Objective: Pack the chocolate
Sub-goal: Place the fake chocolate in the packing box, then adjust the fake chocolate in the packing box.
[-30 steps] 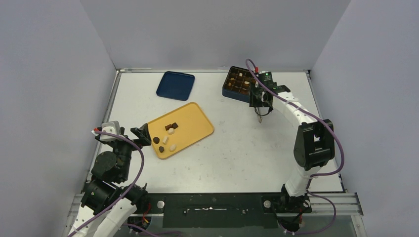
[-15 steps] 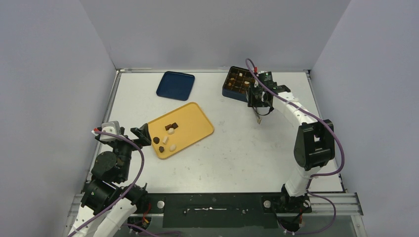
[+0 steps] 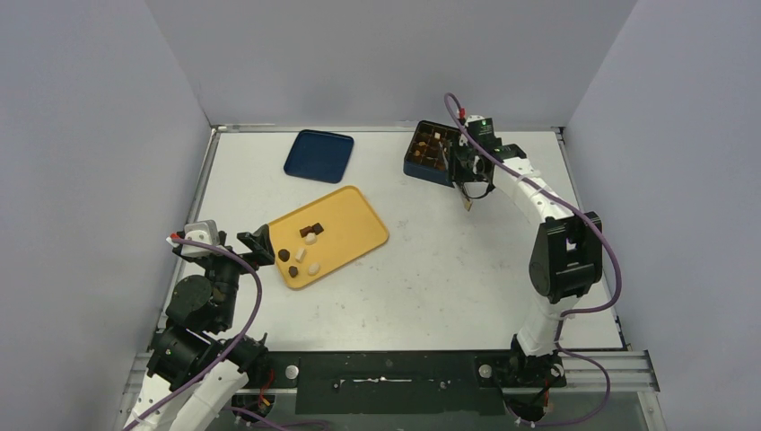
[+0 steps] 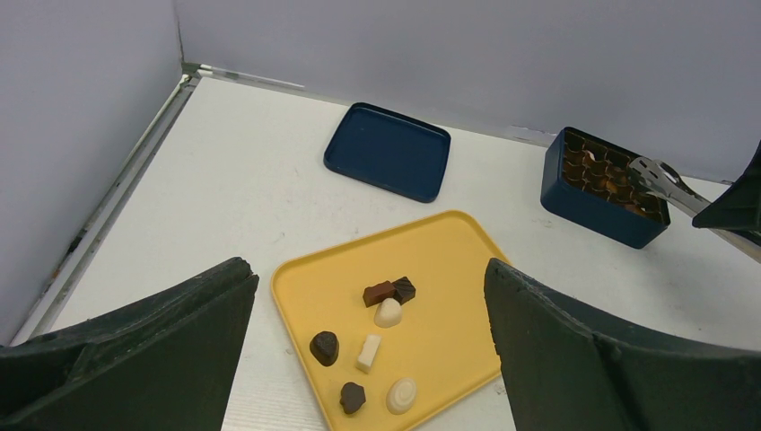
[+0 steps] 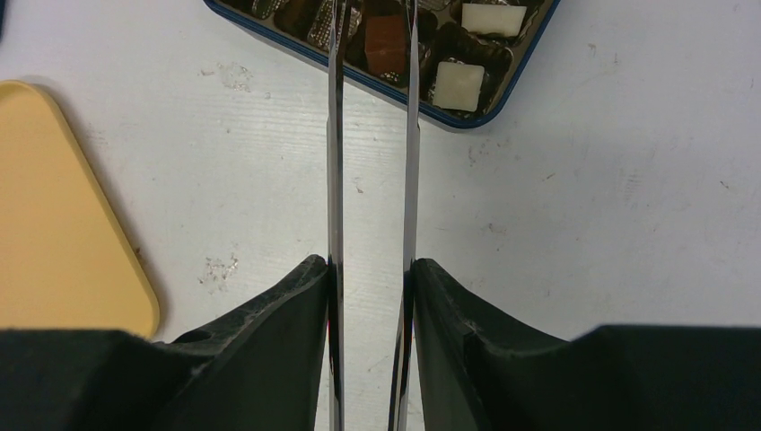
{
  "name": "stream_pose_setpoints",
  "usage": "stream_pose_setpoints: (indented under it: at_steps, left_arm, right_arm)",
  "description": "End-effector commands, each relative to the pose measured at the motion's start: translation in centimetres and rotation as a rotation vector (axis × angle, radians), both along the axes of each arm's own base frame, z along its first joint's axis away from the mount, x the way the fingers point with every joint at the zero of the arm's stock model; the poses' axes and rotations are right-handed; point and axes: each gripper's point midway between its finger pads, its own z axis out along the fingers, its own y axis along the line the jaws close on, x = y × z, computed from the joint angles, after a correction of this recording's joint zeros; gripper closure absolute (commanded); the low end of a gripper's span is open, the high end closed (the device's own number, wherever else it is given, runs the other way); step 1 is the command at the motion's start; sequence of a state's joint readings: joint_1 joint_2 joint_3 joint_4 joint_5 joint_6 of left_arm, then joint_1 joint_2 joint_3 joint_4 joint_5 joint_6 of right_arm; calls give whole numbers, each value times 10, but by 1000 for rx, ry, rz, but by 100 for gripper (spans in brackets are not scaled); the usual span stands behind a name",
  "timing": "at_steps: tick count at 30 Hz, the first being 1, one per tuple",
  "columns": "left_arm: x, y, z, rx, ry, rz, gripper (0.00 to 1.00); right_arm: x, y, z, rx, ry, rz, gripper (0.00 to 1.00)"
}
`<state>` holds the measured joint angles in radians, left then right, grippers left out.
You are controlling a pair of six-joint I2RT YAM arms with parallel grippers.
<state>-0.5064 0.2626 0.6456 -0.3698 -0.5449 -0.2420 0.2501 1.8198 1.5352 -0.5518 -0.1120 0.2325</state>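
Note:
Several chocolate pieces (image 3: pixel 302 251), dark, caramel and white, lie on the yellow tray (image 3: pixel 354 220). My left gripper (image 3: pixel 260 244) rests open at the tray's near-left corner; in its wrist view its gripper (image 4: pixel 368 269) frames the chocolate pieces (image 4: pixel 368 352) on the yellow tray (image 4: pixel 449 256). My right gripper (image 3: pixel 470 172) is shut on metal tongs (image 3: pixel 467 199) beside the dark blue gridded box (image 3: pixel 420 167). In the right wrist view the tongs (image 5: pixel 334 135) run from the gripper (image 5: pixel 370 265) over the box (image 5: pixel 467 121), with a caramel piece (image 5: pixel 384 45) showing between the blades. Their tips are out of frame.
The box's dark blue lid (image 3: pixel 319 154) lies flat at the back, left of centre. Grey walls close in the table on three sides. White pieces (image 5: pixel 459 85) sit in the box's near cells. The tray's rounded corner (image 5: pixel 72 224) lies left of the tongs.
My right arm has moved slightly back and up beside the box, carrying the tongs with it. The left arm and the pieces on the tray have not moved.

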Motion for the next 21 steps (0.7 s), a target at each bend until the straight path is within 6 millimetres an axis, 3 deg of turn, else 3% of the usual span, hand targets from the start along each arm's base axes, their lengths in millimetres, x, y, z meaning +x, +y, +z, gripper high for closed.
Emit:
stream_pose_setpoints:
  at_steps: [1,8,21]
  left_arm:
    - [0,2,12,-9,-35,9,3]
    - [1,1,11,-7,-34,2,3]
    - [-1,2,12,-11,-39,5,3]
  right_arm:
    - [4,1,26,5,-61,5,62]
    - [-13,-7,16,-23,-13,11,61]
    - [-14,0,-6,-13,50,56,60]
